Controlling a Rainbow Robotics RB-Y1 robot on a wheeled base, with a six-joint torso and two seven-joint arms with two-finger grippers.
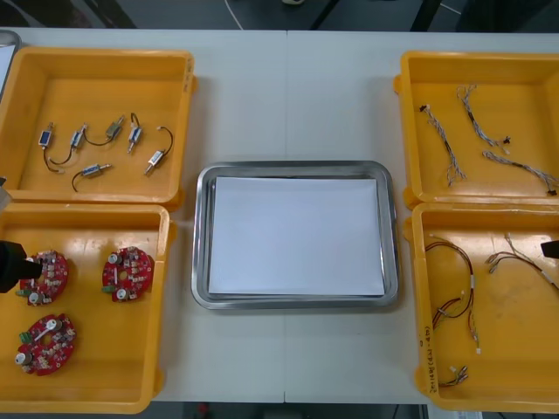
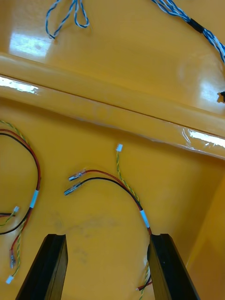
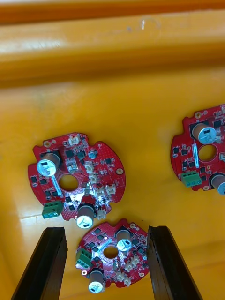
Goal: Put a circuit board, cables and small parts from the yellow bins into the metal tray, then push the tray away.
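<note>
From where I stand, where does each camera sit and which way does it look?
Front view: above the arms, looking steeply down at table, metal tray and yellow bins; left gripper and right gripper at the sides.
Left wrist view: on that wrist, facing circuit boards in a bin; its open fingers show.
Right wrist view: on that wrist, facing red and yellow cables; open fingers show.
Shared: front and left wrist views both show the three boards.
</note>
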